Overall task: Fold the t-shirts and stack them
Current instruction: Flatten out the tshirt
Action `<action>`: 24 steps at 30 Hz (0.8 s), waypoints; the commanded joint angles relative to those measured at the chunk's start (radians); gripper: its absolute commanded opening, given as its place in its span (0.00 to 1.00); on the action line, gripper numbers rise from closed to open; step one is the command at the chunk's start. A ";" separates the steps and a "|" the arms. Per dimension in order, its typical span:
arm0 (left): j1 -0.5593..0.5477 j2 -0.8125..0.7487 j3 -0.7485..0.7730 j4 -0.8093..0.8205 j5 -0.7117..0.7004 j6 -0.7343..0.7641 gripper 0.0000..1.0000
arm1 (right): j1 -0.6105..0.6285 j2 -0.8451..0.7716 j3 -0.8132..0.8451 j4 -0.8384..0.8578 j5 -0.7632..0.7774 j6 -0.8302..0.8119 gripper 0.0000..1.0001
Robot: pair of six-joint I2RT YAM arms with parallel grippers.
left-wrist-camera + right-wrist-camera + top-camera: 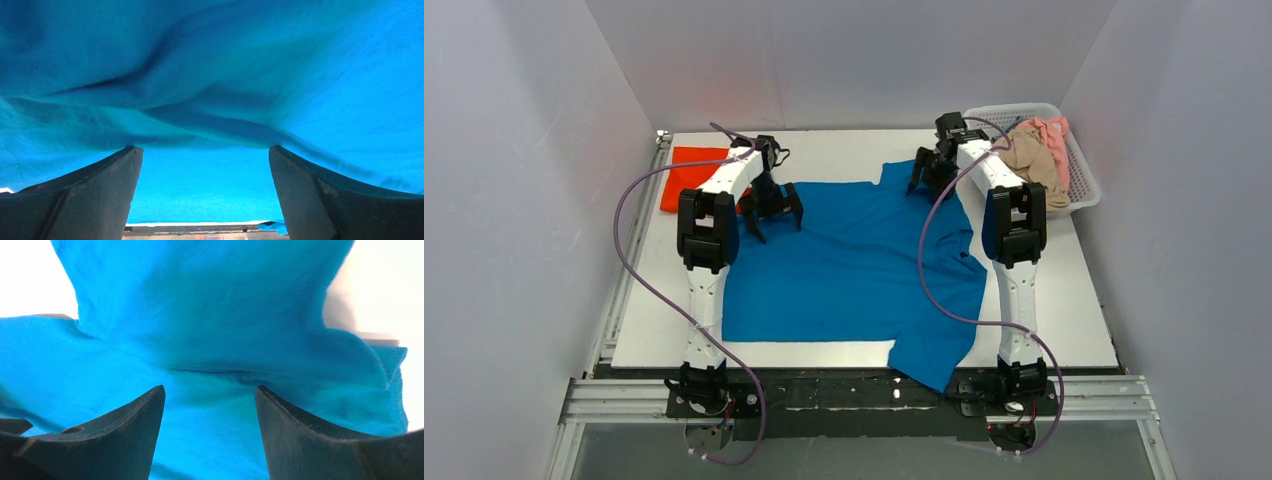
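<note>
- The blue t-shirt (844, 275) lies spread across the middle of the white table (1074, 300). It is mostly flat, with soft wrinkles.
- One corner of it hangs over the near edge of the table, between the two arm bases.
- A narrower flap of the blue cloth reaches toward the far edge, by the right arm.
- The left gripper (774, 215) sits low on the far left part of the blue shirt. Its fingers (90, 195) are spread wide, and the cloth rises in shallow folds just past the tips. Nothing is pinched.
- The right gripper (927, 176) is down at that far flap. Its fingers (125, 435) stand apart, with a low ridge of blue cloth running across just beyond them. They are not clamped on it.
- An orange-red shirt (686, 178) lies flat at the far left corner of the table, partly behind the left arm.
- A beige shirt (1029, 162) and a pink shirt (1054, 135) sit crumpled in the white mesh basket (1082, 185) at the far right.
</note>
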 commanded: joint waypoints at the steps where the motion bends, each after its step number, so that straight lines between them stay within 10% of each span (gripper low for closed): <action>1: 0.019 0.113 0.133 -0.107 0.047 0.008 0.98 | -0.070 0.123 0.151 -0.089 0.020 0.034 0.75; 18: 0.020 -0.028 0.283 -0.222 0.094 0.002 0.98 | 0.005 -0.140 0.204 -0.060 0.059 -0.202 0.86; 24: 0.018 -0.413 -0.029 -0.213 0.052 -0.007 0.98 | 0.094 -0.581 -0.166 0.004 0.322 -0.211 0.88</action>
